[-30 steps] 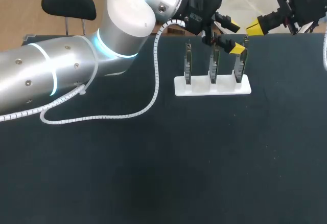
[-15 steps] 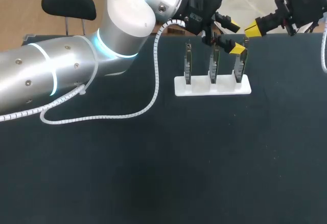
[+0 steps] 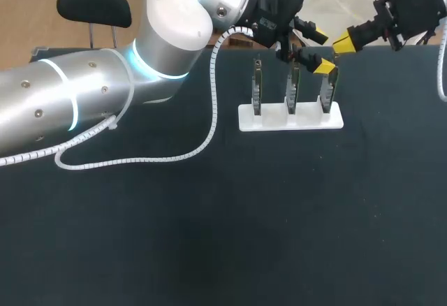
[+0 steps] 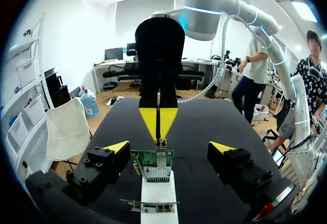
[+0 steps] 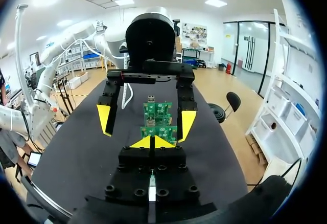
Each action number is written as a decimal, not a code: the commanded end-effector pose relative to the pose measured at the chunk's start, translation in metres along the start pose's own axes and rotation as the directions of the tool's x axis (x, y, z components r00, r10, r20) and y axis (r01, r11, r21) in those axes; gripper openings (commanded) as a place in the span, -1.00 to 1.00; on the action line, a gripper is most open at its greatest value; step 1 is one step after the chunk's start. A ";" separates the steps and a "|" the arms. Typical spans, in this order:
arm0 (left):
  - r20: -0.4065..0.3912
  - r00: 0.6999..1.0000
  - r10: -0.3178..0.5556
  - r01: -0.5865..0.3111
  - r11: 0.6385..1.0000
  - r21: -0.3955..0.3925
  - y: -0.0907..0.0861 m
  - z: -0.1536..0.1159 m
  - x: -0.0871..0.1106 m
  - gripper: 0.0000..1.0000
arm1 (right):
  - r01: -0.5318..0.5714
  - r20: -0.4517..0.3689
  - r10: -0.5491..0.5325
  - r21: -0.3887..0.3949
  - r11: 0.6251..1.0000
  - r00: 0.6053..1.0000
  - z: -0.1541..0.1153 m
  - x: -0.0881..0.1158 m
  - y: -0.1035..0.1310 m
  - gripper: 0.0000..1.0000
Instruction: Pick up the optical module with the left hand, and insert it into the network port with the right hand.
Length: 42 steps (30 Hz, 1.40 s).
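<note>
A white rack point(image 3: 290, 118) holds three upright green network boards point(image 3: 293, 88) in a row. My left gripper point(image 3: 320, 52) hangs open over the rack's right end. In its wrist view the yellow fingertips point(image 4: 116, 146) stand wide on either side of a board point(image 4: 153, 165) and touch nothing. My right gripper point(image 3: 343, 40) sits just beyond the rack's right end, shut, with its tips pointing at the row. From the left wrist it shows as a closed yellow wedge point(image 4: 158, 120) right above the board. I cannot pick out a separate optical module.
The left arm's white coiled cable point(image 3: 209, 121) lies on the black table point(image 3: 230, 236) left of the rack. In the right wrist view the boards point(image 5: 158, 131) line up ahead of my shut gripper point(image 5: 152, 142), between the left gripper's fingers point(image 5: 103, 119).
My right gripper has drifted slightly left, towards the rack's right end. The left arm and the boards have not moved.
</note>
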<state>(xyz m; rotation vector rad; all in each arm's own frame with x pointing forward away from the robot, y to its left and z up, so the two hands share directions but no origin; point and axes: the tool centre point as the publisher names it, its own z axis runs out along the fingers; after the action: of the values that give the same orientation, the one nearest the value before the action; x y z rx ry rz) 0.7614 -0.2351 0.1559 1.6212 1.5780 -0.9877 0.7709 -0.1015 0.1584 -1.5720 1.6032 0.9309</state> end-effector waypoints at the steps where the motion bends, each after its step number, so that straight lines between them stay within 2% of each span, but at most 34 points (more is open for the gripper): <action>1: 0.001 1.000 0.001 -0.001 1.000 -0.004 -0.002 0.000 0.001 1.00 | -0.004 -0.001 0.004 -0.006 1.000 1.000 0.001 0.001 -0.002 -1.00; 42: 0.001 1.000 0.001 -0.001 1.000 -0.004 -0.002 0.000 0.001 1.00 | -0.057 -0.017 0.056 -0.045 0.997 0.998 0.015 0.026 0.000 -1.00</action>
<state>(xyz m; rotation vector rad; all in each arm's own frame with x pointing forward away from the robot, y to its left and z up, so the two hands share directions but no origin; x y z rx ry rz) 0.7614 -0.2351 0.1559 1.6212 1.5780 -0.9876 0.7675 -0.1019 0.1404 -1.5737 1.6560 0.9858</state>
